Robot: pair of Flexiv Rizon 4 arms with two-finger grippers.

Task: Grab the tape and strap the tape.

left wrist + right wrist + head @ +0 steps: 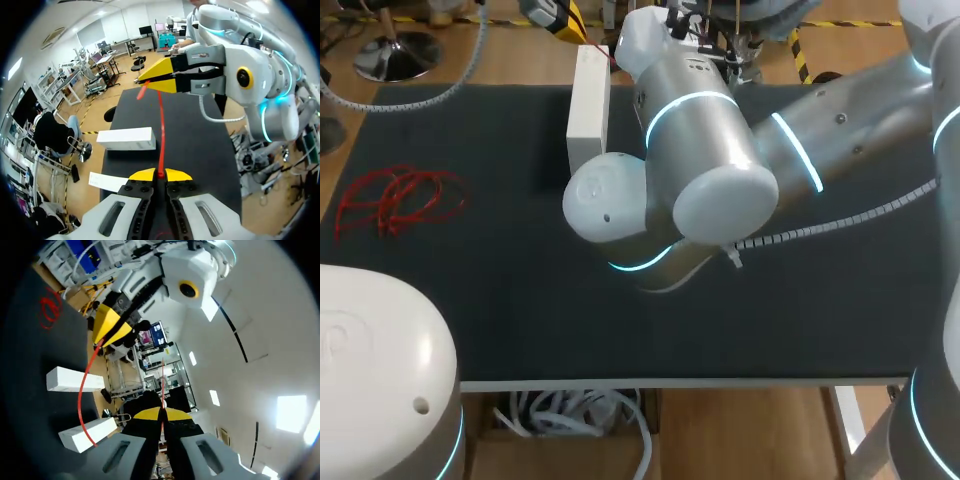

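Observation:
A thin red tape strap [161,131] runs taut from my left gripper [160,174], which is shut on one end, up to my right gripper [156,80], whose yellow tips pinch the strap near its other end. In the right wrist view my right gripper [161,414] is shut on the strap [162,382], and a longer stretch curves down from my left gripper [107,326]. Both grippers hang above the table's far middle. In the head view my right arm hides my right gripper; only a short bit of the strap [612,58] shows.
A white box [588,105] lies on the black table mat [520,300] at the far middle, just under the strap [126,138]. A loose pile of red straps [400,198] lies at the left. A second white block [95,434] shows near the table's edge.

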